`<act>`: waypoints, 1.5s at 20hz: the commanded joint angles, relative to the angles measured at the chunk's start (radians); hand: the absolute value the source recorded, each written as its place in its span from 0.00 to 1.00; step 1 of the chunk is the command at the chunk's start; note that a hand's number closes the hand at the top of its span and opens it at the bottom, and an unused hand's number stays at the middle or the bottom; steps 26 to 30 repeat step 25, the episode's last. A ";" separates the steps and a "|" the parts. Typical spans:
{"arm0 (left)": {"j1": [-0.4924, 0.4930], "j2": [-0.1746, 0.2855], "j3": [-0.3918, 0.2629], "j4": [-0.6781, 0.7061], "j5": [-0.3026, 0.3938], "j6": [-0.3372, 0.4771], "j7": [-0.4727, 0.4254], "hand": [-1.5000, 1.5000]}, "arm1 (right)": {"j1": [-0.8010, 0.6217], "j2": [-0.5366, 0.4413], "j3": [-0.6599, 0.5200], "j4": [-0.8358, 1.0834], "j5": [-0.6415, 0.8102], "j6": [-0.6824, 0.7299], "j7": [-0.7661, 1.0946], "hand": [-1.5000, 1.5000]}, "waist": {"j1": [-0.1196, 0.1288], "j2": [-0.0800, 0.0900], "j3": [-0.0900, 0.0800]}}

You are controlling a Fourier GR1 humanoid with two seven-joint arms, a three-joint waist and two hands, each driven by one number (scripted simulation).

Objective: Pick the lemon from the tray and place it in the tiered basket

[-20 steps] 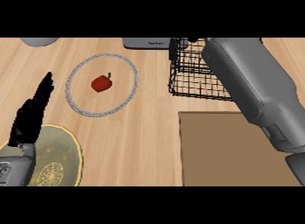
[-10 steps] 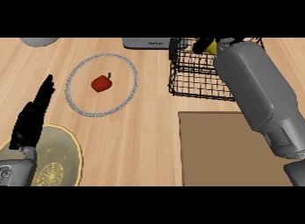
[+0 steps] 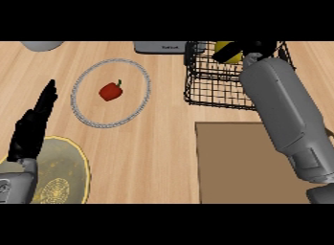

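Observation:
The yellow lemon (image 3: 228, 53) shows at the top of the head view, inside the outline of the black wire tiered basket (image 3: 212, 86). My right hand (image 3: 260, 48) is over the basket with black fingers curled round the lemon, and my grey forearm covers the basket's right side. I cannot tell whether the lemon rests on the wire. The brown tray (image 3: 233, 162) lies at the lower right with nothing visible on it. At the left edge my left hand (image 3: 31, 127) rests open, fingers pointing up.
A red pepper (image 3: 111, 91) sits on a clear round plate (image 3: 81, 112) in the middle left. A yellow patterned plate (image 3: 67, 172) lies under my left wrist. A grey box (image 3: 161, 47) and a grey bowl (image 3: 42, 45) stand at the far edge.
My right forearm has swung to the right, and the hand has drawn back over the basket, bringing the lemon into view. The left hand has stayed put.

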 commanded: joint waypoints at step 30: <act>-0.012 -0.007 0.042 0.007 -0.025 0.004 0.004 0.50 | 0.757 -0.245 -0.410 -1.135 -0.486 0.307 0.114 0.00 | -0.048 -0.009 0.001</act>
